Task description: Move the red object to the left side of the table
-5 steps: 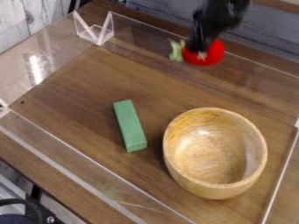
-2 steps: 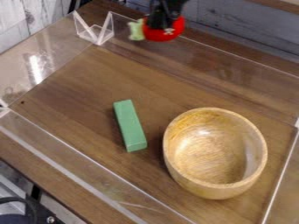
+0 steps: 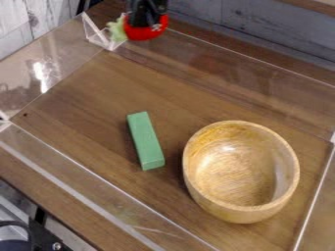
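The gripper (image 3: 144, 22) is at the far left corner, its jaws pinching the red fruit (image 3: 147, 29) above the worktop (image 3: 249, 93). If the jaws let go here, the round fruit could roll toward the block (image 3: 145, 139) and bowl (image 3: 241, 171), or bump the clear wall (image 3: 102, 31).

- The gripper (image 3: 145, 22), shut on the red object (image 3: 141, 29), has carried it leftward along the far wall, away from the wooden bowl (image 3: 242, 170).
- It now hangs well left of the bowl.

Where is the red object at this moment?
The red object is at the top left of the camera view, held in the shut gripper near the table's far-left corner.
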Action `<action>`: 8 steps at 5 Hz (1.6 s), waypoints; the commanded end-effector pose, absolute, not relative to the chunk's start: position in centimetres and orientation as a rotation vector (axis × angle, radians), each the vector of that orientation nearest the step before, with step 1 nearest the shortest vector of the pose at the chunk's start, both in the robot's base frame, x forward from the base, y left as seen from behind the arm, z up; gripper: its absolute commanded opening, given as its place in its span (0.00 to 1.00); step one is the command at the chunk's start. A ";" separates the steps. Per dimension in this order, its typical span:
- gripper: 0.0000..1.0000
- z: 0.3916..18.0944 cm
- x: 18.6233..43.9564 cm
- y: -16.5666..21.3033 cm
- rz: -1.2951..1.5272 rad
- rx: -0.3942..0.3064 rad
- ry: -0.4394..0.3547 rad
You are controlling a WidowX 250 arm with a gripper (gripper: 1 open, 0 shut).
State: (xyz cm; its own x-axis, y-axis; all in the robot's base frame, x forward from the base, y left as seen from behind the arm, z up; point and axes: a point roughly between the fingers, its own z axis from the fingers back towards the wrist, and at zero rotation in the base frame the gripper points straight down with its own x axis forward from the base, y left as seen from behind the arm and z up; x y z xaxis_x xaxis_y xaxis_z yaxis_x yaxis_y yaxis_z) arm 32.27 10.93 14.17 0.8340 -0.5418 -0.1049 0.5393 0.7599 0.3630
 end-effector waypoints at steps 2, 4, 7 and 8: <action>0.00 14.5 33.2 15.1 -0.487 0.426 -0.038; 0.00 12.0 32.5 20.2 -0.362 0.398 -0.010; 0.00 8.0 31.8 21.9 -0.106 0.199 -0.041; 0.00 7.2 31.8 21.8 -0.030 0.102 -0.054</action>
